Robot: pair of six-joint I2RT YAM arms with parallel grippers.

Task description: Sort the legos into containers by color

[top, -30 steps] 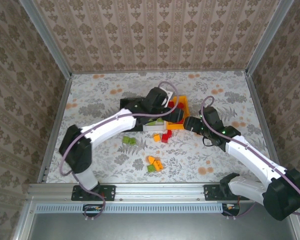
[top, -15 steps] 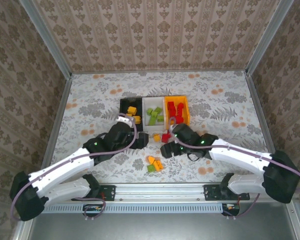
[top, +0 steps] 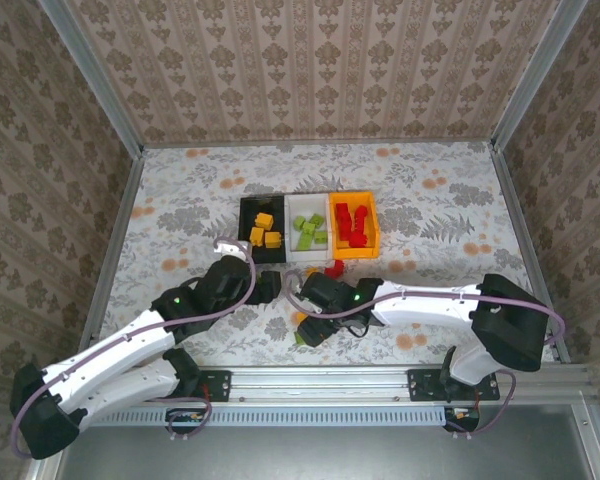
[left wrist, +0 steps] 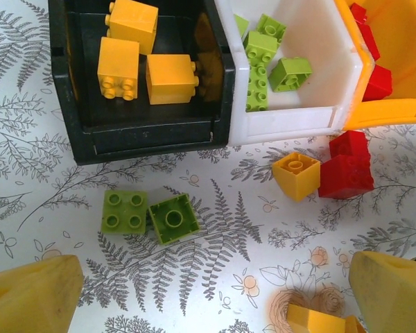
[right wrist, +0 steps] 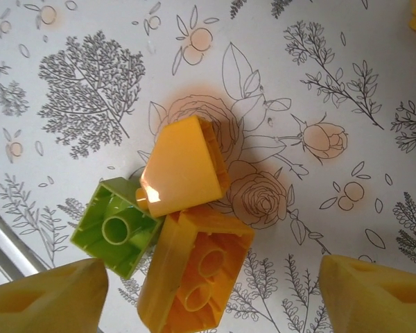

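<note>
Three containers stand in a row: a black bin (top: 248, 212) with three orange-yellow legos (left wrist: 125, 66), a white bin (top: 307, 257) with green legos (left wrist: 263, 55), and an orange bin (top: 354, 250) with red legos (top: 352, 225). My left gripper (top: 268, 287) (left wrist: 211, 298) is open above two green legos (left wrist: 149, 216) on the table, with nothing between its fingers. My right gripper (top: 305, 325) (right wrist: 208, 298) is open low over a small pile. A long orange-yellow lego (right wrist: 194, 277) lies between its fingertips, untouched, beside another orange-yellow lego (right wrist: 184, 166) and a green lego (right wrist: 118, 225).
An orange-yellow lego (left wrist: 296, 175) and two red legos (left wrist: 350, 166) lie just in front of the white and orange bins. The metal rail of the table's near edge (top: 310, 378) runs close below the right gripper. Walls enclose the flowered table on three sides.
Both arms pulled back from the bins toward the front. The left gripper now hovers over the two green legos, and the right gripper has come down over the pile, its jaws slightly narrower.
</note>
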